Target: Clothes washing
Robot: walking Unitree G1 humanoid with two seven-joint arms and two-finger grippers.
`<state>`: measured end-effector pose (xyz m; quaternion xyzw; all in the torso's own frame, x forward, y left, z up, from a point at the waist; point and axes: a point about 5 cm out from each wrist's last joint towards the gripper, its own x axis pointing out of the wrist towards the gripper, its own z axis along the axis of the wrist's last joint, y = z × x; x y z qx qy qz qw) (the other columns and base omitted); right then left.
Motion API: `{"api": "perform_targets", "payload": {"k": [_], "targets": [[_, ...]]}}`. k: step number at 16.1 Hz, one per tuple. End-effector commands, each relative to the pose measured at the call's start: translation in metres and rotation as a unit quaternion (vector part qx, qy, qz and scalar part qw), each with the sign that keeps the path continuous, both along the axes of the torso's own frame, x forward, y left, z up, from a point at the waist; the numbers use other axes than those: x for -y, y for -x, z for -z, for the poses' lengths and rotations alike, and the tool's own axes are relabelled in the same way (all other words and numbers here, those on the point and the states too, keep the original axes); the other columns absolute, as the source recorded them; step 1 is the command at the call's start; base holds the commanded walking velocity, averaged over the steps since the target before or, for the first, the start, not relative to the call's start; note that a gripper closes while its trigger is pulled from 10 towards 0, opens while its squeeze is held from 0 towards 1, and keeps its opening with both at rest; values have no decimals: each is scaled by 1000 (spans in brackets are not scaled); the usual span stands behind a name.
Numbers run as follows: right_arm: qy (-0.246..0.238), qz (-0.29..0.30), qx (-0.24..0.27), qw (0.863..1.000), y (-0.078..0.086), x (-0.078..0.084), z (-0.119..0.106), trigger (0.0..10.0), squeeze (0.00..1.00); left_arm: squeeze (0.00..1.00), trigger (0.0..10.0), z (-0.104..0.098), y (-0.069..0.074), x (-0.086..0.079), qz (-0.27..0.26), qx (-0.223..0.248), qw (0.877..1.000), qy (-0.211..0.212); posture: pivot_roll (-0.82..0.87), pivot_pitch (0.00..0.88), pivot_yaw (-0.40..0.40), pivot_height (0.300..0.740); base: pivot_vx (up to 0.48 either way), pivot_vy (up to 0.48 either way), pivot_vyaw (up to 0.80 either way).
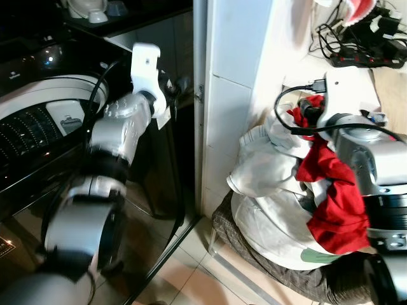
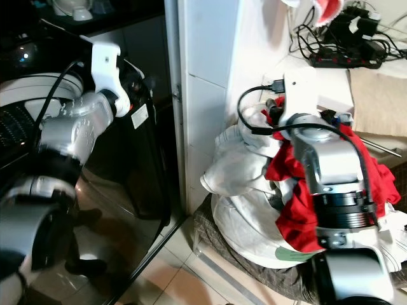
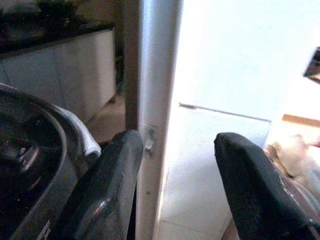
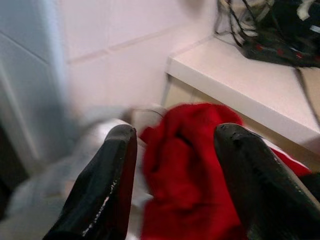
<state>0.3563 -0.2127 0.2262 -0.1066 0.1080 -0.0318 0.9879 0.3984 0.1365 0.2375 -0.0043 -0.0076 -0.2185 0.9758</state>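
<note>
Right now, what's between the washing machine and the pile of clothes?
A white tiled wall with a metal edge strip stands between the washing machine and the clothes pile, seen in both eye views.

Left arm reaches up at the frame's left, left gripper (image 3: 172, 185) fingers spread apart. Right arm extends at right, right gripper (image 4: 175, 182) fingers also parted.

A white tiled wall (image 1: 232, 82) stands in the middle, with a grey metal strip (image 1: 200, 95) running down its edge. Next to it is the dark, shiny front of the washing machine, and the floor (image 1: 191, 279) below has pale tiles. At the far right corner, a light table (image 2: 356, 79) holds a black power strip (image 2: 346, 60) with tangled cords.
</note>
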Motion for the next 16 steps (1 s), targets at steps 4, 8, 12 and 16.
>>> {"api": "perform_targets", "payload": {"k": [4,8,12,16], "targets": [[-9,67,25,997,-6,24,-16,10000,1000,0,10000,-19,34,23,155,63,986,-16,-58,0,28,740,0,0,0],[-35,154,20,987,-5,42,-16,10000,0,0,10000,0,77,44,311,55,946,-78,-59,0,30,740,0,0,0],[-89,183,1,979,-3,48,-2,10000,0,0,10000,9,105,54,408,40,908,-87,-56,0,27,740,0,0,0],[-133,198,-21,971,-4,51,15,10000,0,0,10000,10,108,52,413,34,905,-95,-53,0,26,740,0,0,0]]}}
